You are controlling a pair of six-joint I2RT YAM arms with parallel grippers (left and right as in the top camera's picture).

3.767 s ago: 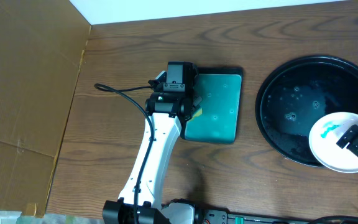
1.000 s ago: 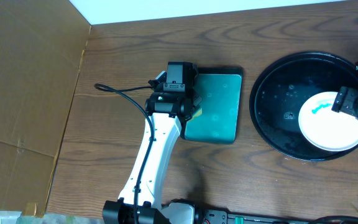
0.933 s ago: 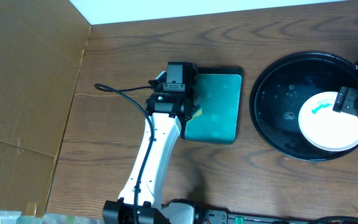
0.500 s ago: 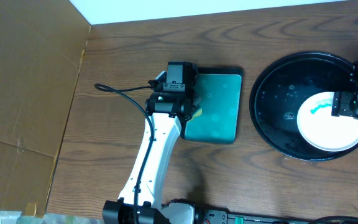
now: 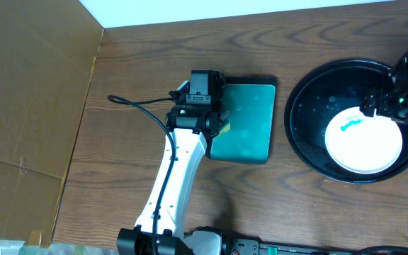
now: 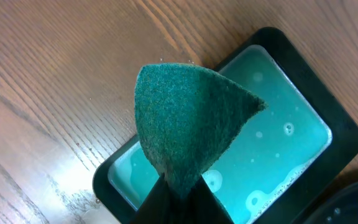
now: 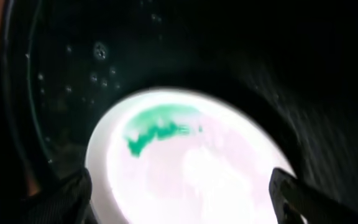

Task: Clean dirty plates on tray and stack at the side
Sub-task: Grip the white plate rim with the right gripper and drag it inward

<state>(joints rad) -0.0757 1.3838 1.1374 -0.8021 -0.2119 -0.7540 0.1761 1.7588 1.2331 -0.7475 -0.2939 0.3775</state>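
Note:
One white plate [image 5: 363, 142] with a turquoise smear [image 5: 347, 126] lies flat inside the black tray [image 5: 314, 106] at the right. My right gripper [image 5: 382, 105] hangs over the plate's far right rim. In the right wrist view its fingers [image 7: 61, 199] stand wide apart on either side of the plate [image 7: 191, 165], and the smear [image 7: 157, 127] lies beyond them; I cannot tell whether they touch it. My left gripper [image 5: 204, 106] sits at the left edge of the small teal tray. It is shut on a green sponge [image 6: 188, 134] that sticks up from the jaws.
The small rectangular teal tray [image 5: 250, 120] holds soapy water [image 6: 272, 143] and stands left of the black tray. A cardboard wall [image 5: 27, 92] closes off the left side. The left arm [image 5: 172, 184] runs up from the table's front edge.
The plate has slid a little to the left inside the black tray. The right gripper has moved up and left along its rim. The left arm has not moved.

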